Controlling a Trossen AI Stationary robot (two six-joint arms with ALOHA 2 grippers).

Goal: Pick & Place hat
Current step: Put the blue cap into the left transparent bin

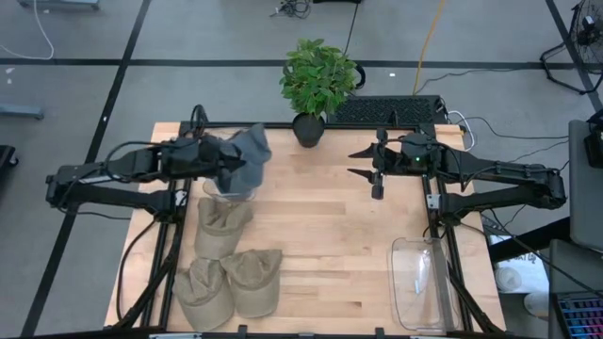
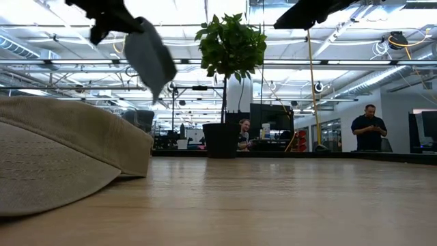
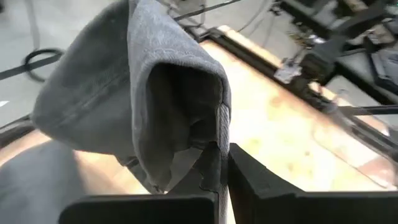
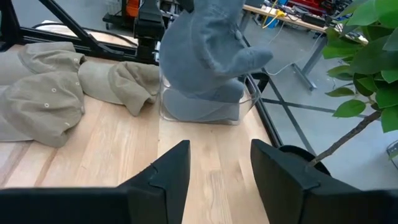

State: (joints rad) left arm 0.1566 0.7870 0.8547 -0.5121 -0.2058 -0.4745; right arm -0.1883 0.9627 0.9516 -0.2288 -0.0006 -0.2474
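Grey soft crumpled hat [image 1: 247, 156] pinched in left end effector [image 1: 222, 162]; right end effector [image 1: 363, 162] open, empty.

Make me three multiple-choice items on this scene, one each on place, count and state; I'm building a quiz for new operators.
1. Where is the grey hat?
A. flat on the table
B. hanging from the left gripper above a clear bin
C. in the plant pot

2. How many tan hats lie on the table?
A. one
B. three
C. five

3. How is the right gripper?
A. open, empty
B. shut on a hat
C. holding the plant

Key: 1 B, it dangles from the shut fingers; 2 B, three show from above; 3 A, nothing lies between its spread fingers.
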